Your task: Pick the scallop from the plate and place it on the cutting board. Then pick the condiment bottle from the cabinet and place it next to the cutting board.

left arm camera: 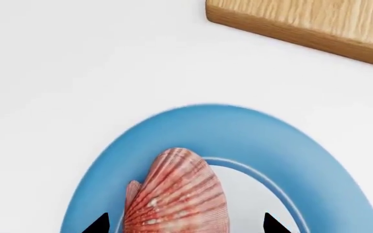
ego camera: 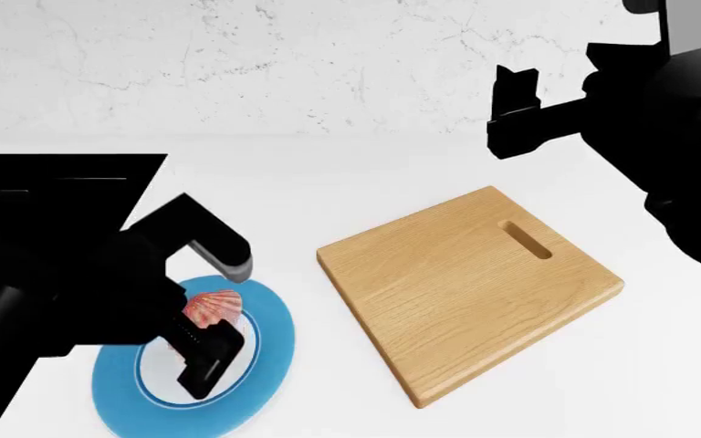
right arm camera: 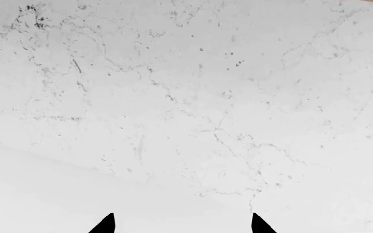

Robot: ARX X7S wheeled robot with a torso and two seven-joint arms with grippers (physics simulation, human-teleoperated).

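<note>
The pink-orange ribbed scallop (left arm camera: 177, 194) lies on the blue-rimmed plate (left arm camera: 238, 136), partly on its white centre; it also shows in the head view (ego camera: 213, 306) on the plate (ego camera: 271, 347). My left gripper (left arm camera: 185, 224) is open with its two black fingertips on either side of the scallop, apart from it. In the head view the left gripper (ego camera: 211, 315) hangs over the plate. The wooden cutting board (ego camera: 466, 287) lies to the right of the plate; its corner shows in the left wrist view (left arm camera: 316, 22). My right gripper (right arm camera: 182, 224) is open and empty, held high at the back right (ego camera: 515, 114). The condiment bottle is out of view.
The white counter (ego camera: 326, 196) runs back to a white marbled wall (ego camera: 266, 64). My left arm hides the counter at the left. The right wrist view shows only marbled white surface (right arm camera: 193, 107).
</note>
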